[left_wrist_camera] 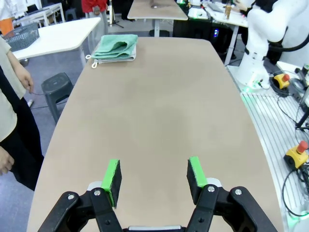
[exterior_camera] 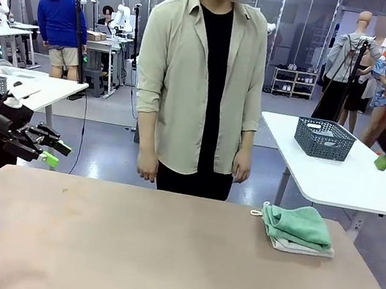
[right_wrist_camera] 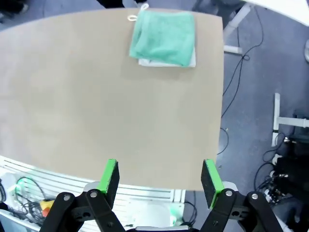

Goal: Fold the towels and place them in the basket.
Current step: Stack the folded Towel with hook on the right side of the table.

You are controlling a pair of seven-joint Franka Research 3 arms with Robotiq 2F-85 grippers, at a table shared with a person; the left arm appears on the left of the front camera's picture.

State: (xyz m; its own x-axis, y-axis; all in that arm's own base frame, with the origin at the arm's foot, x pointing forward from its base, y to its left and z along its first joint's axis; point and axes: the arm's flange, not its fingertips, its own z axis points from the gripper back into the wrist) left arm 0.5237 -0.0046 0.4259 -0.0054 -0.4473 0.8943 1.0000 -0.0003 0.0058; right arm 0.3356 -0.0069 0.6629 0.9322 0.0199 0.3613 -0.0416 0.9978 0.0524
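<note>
Both claws open and empty above the beige rectangular surface (exterior_camera: 123, 251).
Left claw (left_wrist_camera: 154, 176) and right claw (right_wrist_camera: 159, 179) hold nothing; farther on, folded green terry towel (exterior_camera: 299, 225) tops off-white towel (exterior_camera: 302, 247); dark lattice basket (exterior_camera: 324, 138) on far white table (exterior_camera: 350, 178). No legible print.

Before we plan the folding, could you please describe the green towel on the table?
The green towel is soft terry cloth, loosely folded into a rough rectangle. It lies on top of a white towel with a small loop, near the table's far right corner. Nothing else touches it; both hands are well away.
</note>
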